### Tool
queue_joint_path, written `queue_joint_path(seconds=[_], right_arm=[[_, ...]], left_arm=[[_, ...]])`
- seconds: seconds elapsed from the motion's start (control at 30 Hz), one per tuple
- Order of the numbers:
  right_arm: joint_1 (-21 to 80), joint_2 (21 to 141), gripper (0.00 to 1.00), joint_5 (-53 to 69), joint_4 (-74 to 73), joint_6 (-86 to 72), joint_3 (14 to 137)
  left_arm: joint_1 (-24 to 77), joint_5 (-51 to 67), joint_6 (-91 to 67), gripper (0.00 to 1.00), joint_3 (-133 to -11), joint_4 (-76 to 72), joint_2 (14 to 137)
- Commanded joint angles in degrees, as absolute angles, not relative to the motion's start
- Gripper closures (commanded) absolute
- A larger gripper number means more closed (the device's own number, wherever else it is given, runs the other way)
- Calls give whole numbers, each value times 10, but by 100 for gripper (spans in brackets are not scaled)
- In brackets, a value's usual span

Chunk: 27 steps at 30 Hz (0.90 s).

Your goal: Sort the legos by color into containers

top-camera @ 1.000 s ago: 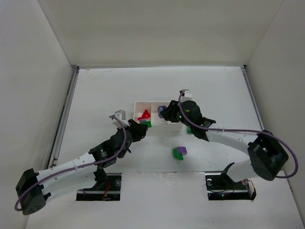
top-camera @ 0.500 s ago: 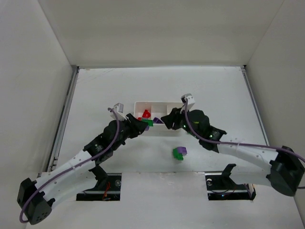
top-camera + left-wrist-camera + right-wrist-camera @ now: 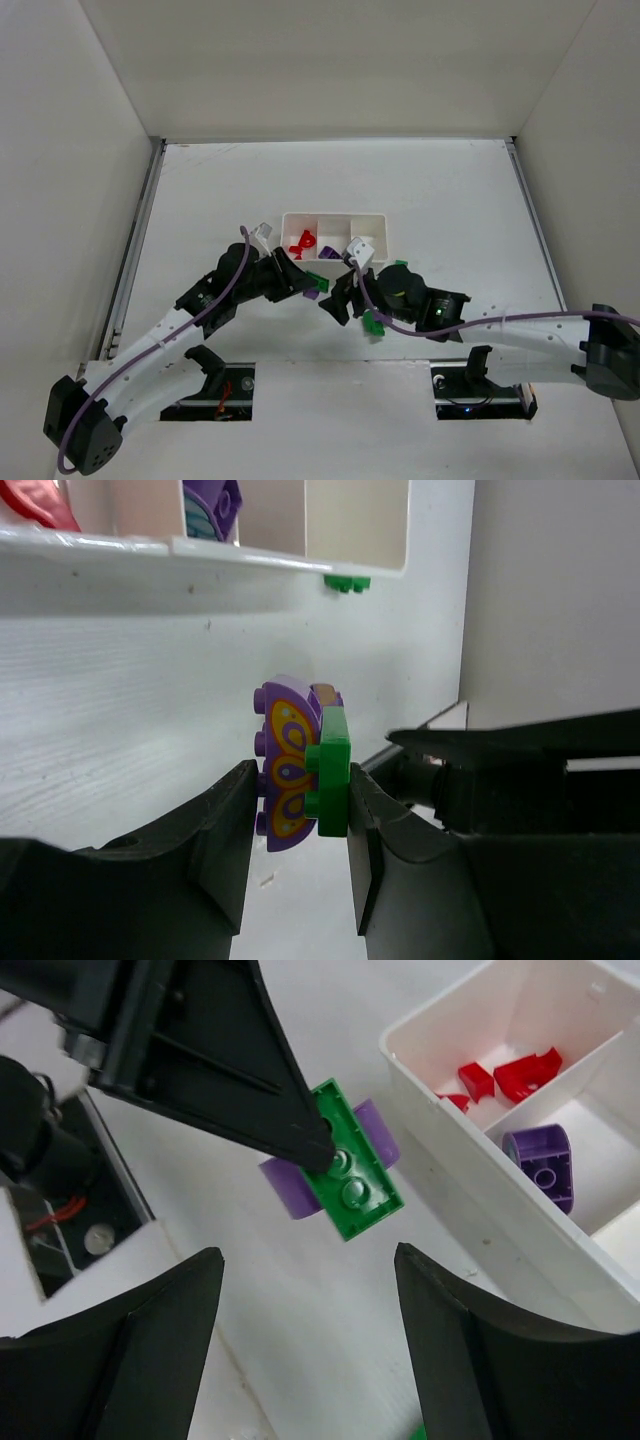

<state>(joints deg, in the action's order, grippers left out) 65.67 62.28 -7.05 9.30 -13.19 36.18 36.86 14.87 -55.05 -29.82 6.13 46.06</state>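
Note:
My left gripper (image 3: 306, 286) is shut on a green brick (image 3: 333, 772) joined to a purple butterfly-printed piece (image 3: 287, 777) and holds the pair well above the table, near the white tray (image 3: 335, 216). My right gripper (image 3: 338, 298) is open and empty, right beside the held pair, which also shows in the right wrist view (image 3: 352, 1163). The tray's left compartment holds red legos (image 3: 505, 1070). The middle one holds a purple lego (image 3: 541, 1164). The right one looks empty. Another green-and-purple piece (image 3: 374, 322) lies on the table by my right arm.
A small green lego (image 3: 346, 582) lies on the table just past the tray's end corner. White walls (image 3: 80, 200) enclose the table on the left, right and far sides. Two arm mounts sit at the near edge (image 3: 225, 385).
Both grippers have pulled back from the tray towards the near edge. The left one carries the green-and-purple piece. The right one swung left and now sits beside the left gripper.

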Motion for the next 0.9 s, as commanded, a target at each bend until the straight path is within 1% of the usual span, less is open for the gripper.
queue_joint_path(seconds=[0.0, 0.23, 0.5, 0.6, 0.8, 0.87], right_arm=[[658, 648, 25, -65, 60, -85, 407], [660, 657, 25, -47, 43, -77, 419], [662, 677, 38, -3, 25, -83, 429], [662, 681, 45, 8, 21, -86, 431], [665, 685, 44, 25, 4, -91, 434], [666, 686, 47, 33, -5, -91, 435]], left_arm=[[374, 214, -560, 84, -332, 71, 464], [373, 269, -562, 84, -325, 88, 461], [374, 291, -558, 84, -313, 98, 452], [375, 297, -555, 84, -312, 98, 450], [361, 308, -541, 84, -311, 112, 446], [357, 310, -531, 84, -315, 122, 446]])
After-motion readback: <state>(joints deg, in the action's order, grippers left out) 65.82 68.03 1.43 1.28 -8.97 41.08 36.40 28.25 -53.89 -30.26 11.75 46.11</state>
